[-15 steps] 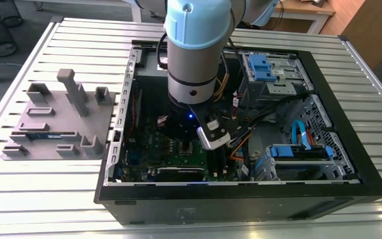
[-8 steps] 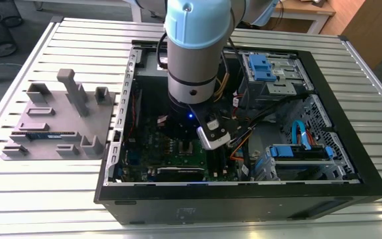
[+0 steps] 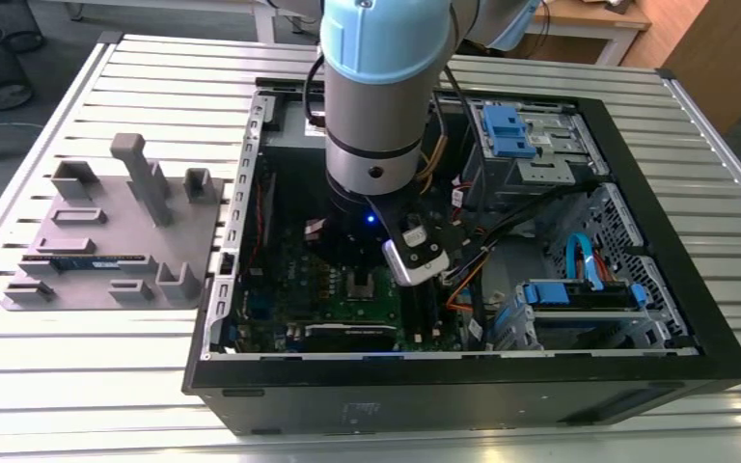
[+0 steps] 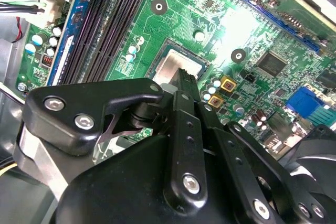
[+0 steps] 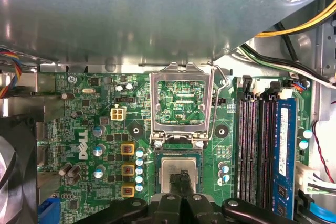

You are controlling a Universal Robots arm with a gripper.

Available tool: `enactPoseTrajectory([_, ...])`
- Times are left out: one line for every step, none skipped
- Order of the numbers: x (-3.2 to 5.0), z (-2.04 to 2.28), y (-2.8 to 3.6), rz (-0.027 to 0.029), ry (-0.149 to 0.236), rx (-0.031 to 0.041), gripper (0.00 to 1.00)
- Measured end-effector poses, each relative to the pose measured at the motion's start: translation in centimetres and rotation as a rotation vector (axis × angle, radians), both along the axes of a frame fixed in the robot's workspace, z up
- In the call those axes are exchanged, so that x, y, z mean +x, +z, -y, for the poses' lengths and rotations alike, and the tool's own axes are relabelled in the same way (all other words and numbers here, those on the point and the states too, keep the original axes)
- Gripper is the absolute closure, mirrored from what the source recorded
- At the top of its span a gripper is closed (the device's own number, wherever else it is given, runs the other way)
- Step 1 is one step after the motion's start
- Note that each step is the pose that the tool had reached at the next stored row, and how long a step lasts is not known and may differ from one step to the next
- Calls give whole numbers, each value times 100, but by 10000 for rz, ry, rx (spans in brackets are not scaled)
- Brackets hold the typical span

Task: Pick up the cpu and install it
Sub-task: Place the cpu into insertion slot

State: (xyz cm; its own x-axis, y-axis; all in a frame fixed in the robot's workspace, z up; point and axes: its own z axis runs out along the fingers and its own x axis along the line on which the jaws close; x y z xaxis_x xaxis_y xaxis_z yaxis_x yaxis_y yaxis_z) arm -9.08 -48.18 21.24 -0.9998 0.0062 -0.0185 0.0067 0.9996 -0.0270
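Note:
The cpu (image 5: 169, 169), a small square chip with a silvery top, lies flat in the socket on the green motherboard (image 5: 84, 129); it also shows in the second wrist view (image 4: 169, 66). My gripper (image 5: 182, 178) is shut, its black fingertips pressed together and resting on the middle of the chip's top, not around its edges. In the second wrist view the gripper (image 4: 184, 76) has its tip on the chip. The socket's metal frame (image 5: 181, 103) stands swung open beside the chip. In the exterior view the arm (image 3: 377, 116) reaches down into the open computer case (image 3: 679, 289).
Black memory slots (image 5: 254, 145) and a blue memory stick (image 5: 284, 145) run beside the socket. Cables (image 5: 294, 61) hang close by, and a fan (image 5: 13, 177) sits at the board's other side. On the exterior view's left, a grey fixture plate (image 3: 100, 231) holds another memory stick (image 3: 88, 261).

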Motion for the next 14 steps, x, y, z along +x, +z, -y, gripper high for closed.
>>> enactPoseTrajectory([0,1,5,-2,1,4,89])
enactPoseTrajectory([0,1,11,-2,1,10,89])
enactPoseTrajectory([0,0,16,0,1,21,89])
enactPoseTrajectory([0,0,16,2,0,26,89])
enactPoseTrajectory([0,0,16,1,0,26,89])
enactPoseTrajectory([0,0,16,1,0,27,89])
enactPoseTrajectory([0,0,16,1,0,27,89])
enactPoseTrajectory([0,0,17,-1,1,34,89])
enactPoseTrajectory([0,1,19,-1,1,85,89])
enactPoseTrajectory([0,1,19,-2,1,139,89])
enactPoseTrajectory([0,0,18,0,1,145,89])
enactPoseTrajectory([0,0,17,1,0,149,89])
enactPoseTrajectory([0,3,17,0,1,151,89])
enactPoseTrajectory([1,6,14,1,1,153,89])
